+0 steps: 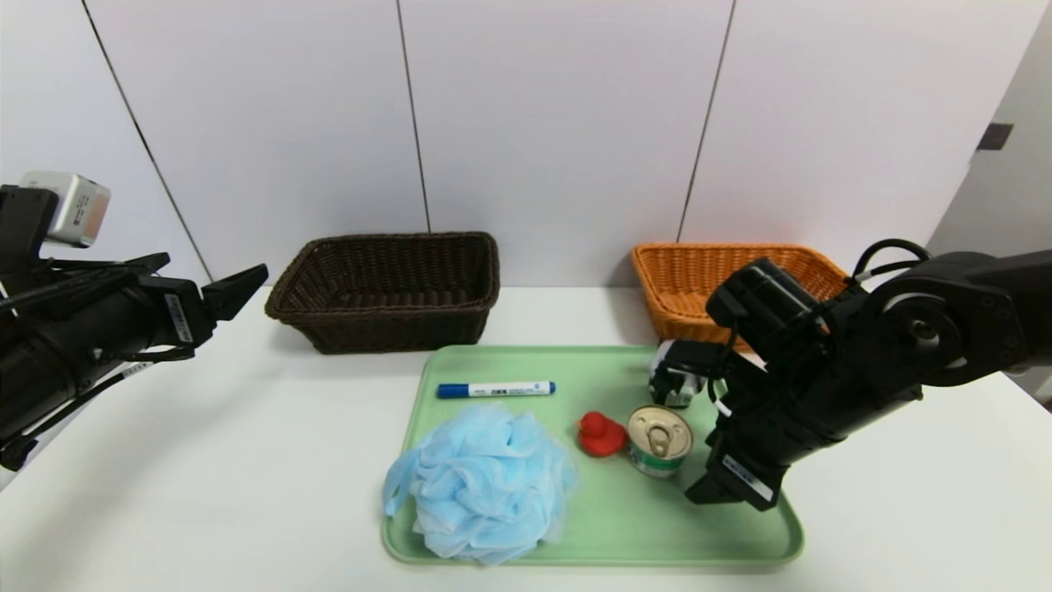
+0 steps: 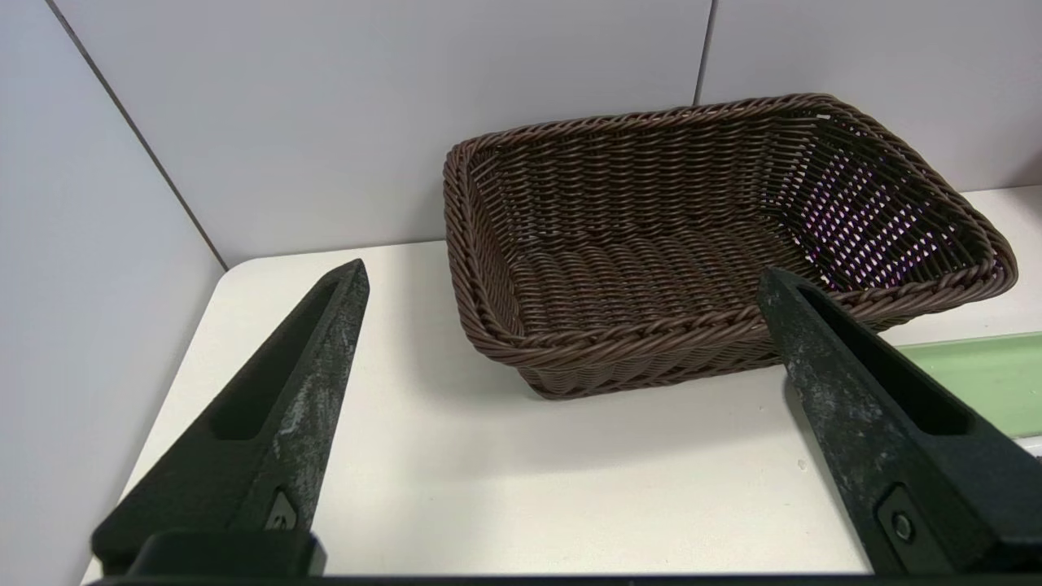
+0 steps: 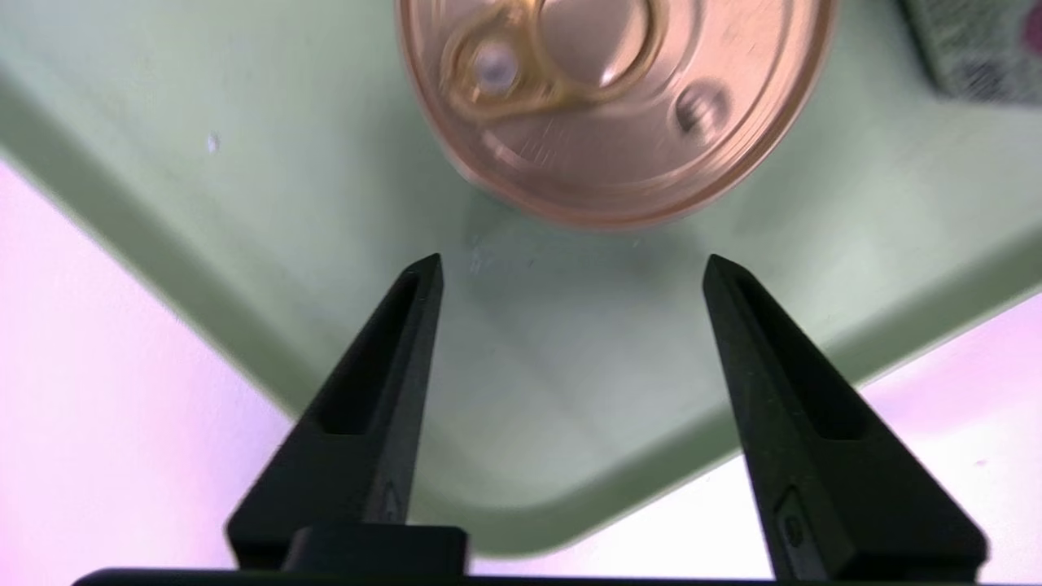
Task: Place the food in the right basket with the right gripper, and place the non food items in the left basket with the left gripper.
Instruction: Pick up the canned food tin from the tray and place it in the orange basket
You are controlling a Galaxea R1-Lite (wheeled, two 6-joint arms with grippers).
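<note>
Two baskets, five items: the right gripper (image 3: 570,268) hangs over the tray (image 1: 625,526), jaws apart and empty, the gold-lidded tin (image 1: 660,440) just beyond their tips. The left gripper (image 2: 562,281), jaws wide, faces the dark basket (image 2: 692,244).

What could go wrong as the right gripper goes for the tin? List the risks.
1. The right gripper is open above the tray, with the tin ahead of its fingertips rather than between them; closing now would probably miss.
2. The red duck sits right against the tin, so a finger coming down on that side may knock it.
3. The small black container lies close under the arm and might get bumped.
</note>
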